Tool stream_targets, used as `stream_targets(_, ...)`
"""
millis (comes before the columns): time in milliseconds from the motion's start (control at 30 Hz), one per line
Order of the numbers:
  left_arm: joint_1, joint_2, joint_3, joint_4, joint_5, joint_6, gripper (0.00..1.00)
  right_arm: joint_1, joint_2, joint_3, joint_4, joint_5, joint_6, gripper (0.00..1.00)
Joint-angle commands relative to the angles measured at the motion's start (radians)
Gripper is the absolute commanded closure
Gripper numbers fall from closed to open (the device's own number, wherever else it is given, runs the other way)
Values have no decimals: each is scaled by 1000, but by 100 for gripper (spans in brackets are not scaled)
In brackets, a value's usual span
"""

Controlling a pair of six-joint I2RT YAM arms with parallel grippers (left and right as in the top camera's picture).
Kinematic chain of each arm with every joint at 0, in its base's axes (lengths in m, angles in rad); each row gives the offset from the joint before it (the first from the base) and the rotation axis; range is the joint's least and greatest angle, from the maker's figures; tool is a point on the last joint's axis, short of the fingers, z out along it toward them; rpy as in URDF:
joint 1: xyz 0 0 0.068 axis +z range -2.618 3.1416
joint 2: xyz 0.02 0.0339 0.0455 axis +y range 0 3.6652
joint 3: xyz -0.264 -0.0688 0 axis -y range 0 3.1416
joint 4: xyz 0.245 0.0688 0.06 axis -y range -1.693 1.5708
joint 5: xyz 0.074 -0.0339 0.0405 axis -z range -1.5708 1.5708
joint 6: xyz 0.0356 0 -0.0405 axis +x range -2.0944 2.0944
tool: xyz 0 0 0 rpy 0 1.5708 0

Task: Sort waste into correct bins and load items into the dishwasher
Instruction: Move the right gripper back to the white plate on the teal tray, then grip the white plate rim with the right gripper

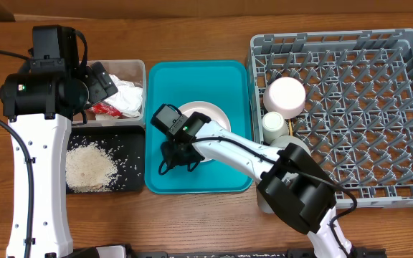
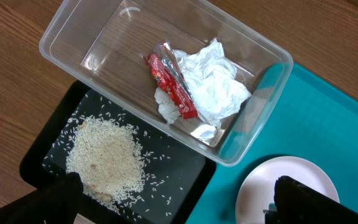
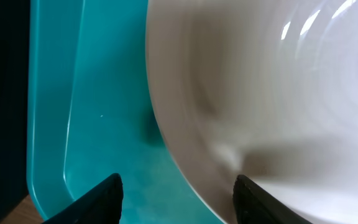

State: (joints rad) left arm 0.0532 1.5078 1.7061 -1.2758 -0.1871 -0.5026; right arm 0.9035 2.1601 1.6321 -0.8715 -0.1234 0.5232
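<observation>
The pale pink plate lies on the flat teal tray. My right gripper is open at the plate's left rim; in the right wrist view its fingers straddle the plate's edge, one over the tray, one over the plate. My left gripper hovers open and empty above the clear tub, which holds white tissue and the red wrapper. The rice heap lies in the black tray. The grey dish rack holds a whitish bowl and a white cup. No chopsticks show.
A second bowl in the rack is partly hidden by my right arm. The clear tub and black tray sit left of the teal tray, the rack right of it. Bare wooden table lies in front and at far left.
</observation>
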Motion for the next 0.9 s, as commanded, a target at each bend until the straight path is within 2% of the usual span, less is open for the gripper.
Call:
stream_targets(0, -1, 3, 4, 0, 1, -3, 0, 11, 3, 5, 8, -10, 4, 41)
stream_targets(433, -1, 3, 4, 0, 1, -3, 0, 46, 3, 5, 7, -66, -6, 42)
stream_targets(800, -1, 3, 4, 0, 1, -3, 0, 77, 3, 5, 4, -23, -14, 43)
stream_targets(867, -1, 3, 4, 0, 1, -3, 0, 72, 2, 5, 8, -19, -50, 47)
